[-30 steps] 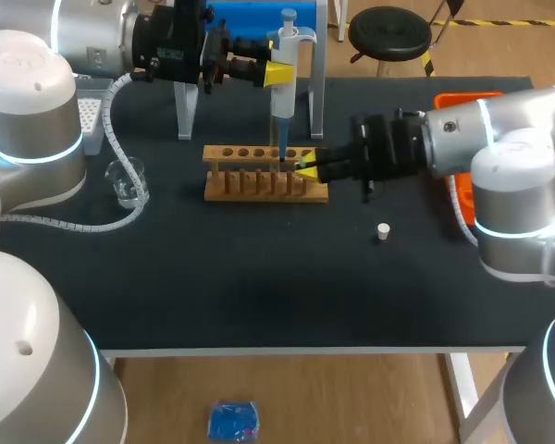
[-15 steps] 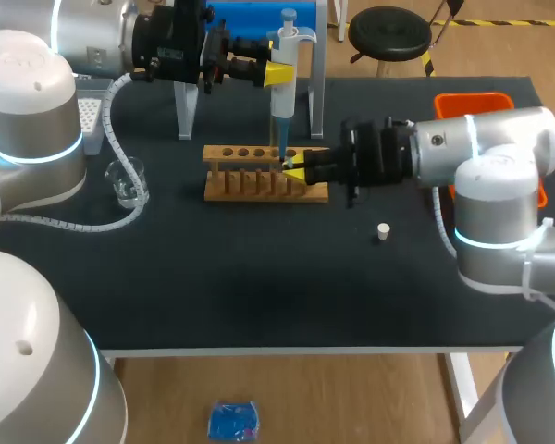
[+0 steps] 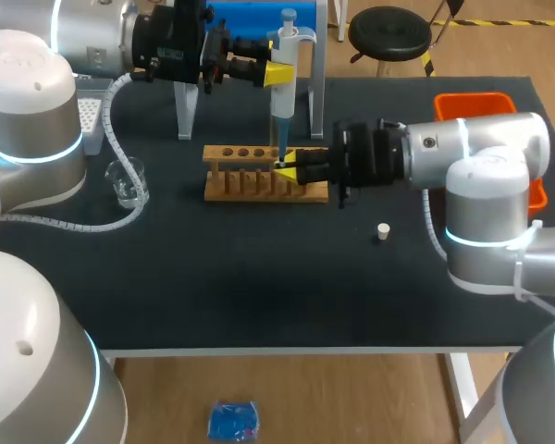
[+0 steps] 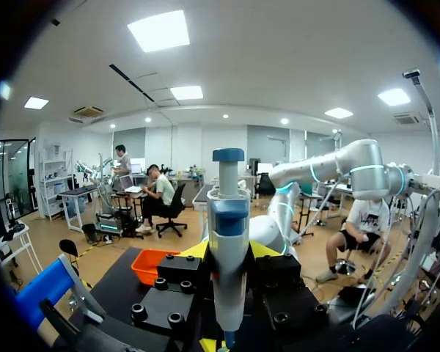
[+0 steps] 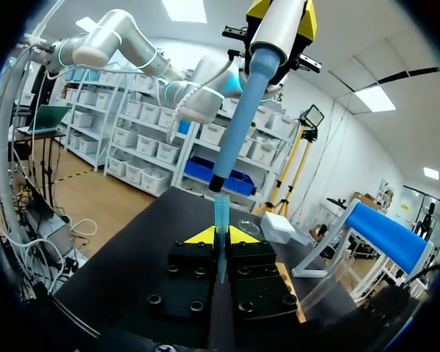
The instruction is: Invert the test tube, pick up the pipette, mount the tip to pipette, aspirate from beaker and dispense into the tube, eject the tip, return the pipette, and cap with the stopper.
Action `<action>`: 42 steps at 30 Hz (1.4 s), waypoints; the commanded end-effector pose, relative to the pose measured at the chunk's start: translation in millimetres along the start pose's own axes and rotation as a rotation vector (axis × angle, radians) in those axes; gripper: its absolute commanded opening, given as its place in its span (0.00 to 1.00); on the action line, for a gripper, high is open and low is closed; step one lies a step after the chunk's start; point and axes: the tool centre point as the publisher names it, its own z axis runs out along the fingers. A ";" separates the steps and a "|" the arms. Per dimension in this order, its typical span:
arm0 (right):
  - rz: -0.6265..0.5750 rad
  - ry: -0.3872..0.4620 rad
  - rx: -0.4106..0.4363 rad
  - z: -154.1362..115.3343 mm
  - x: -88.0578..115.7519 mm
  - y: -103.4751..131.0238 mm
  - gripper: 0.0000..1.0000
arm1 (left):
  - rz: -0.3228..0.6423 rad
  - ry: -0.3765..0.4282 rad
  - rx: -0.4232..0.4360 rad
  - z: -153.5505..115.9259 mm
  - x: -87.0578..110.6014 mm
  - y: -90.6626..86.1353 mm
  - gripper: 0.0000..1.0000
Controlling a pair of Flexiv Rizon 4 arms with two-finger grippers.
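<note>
My left gripper [image 3: 279, 74] is shut on the white and blue pipette [image 3: 283, 69], holding it upright above the wooden tube rack [image 3: 264, 176]. In the left wrist view the pipette [image 4: 227, 242] stands between the yellow fingertips of the left gripper [image 4: 229, 253]. My right gripper [image 3: 287, 170] is shut on a clear blue pipette tip [image 5: 221, 216], which stands upright right under the pipette's shaft end [image 5: 218, 183]. In the right wrist view the right gripper [image 5: 219, 236] pinches the tip around its middle. A glass beaker [image 3: 127, 181] sits at the left and a white stopper [image 3: 382, 231] lies to the right. I cannot make out the test tube.
An orange tray [image 3: 486, 100] stands at the back right behind my right arm. A white tip box [image 3: 91, 116] sits at the back left. The blue-topped pipette stand [image 3: 316, 92] rises behind the rack.
My right arm has moved left along the rack, bringing the blue tip under the pipette's shaft. The left arm and pipette have stayed still.
</note>
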 end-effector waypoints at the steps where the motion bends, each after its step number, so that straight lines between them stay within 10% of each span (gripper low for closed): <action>1: -0.001 0.002 -0.005 -2.0 0.1 0.7 0.00 | 0.002 -0.004 0.003 0.6 0.9 0.0 0.00; 42: 0.035 0.014 -0.069 -2.5 8.5 8.6 0.00 | 0.002 -0.004 0.003 0.6 0.9 0.0 0.00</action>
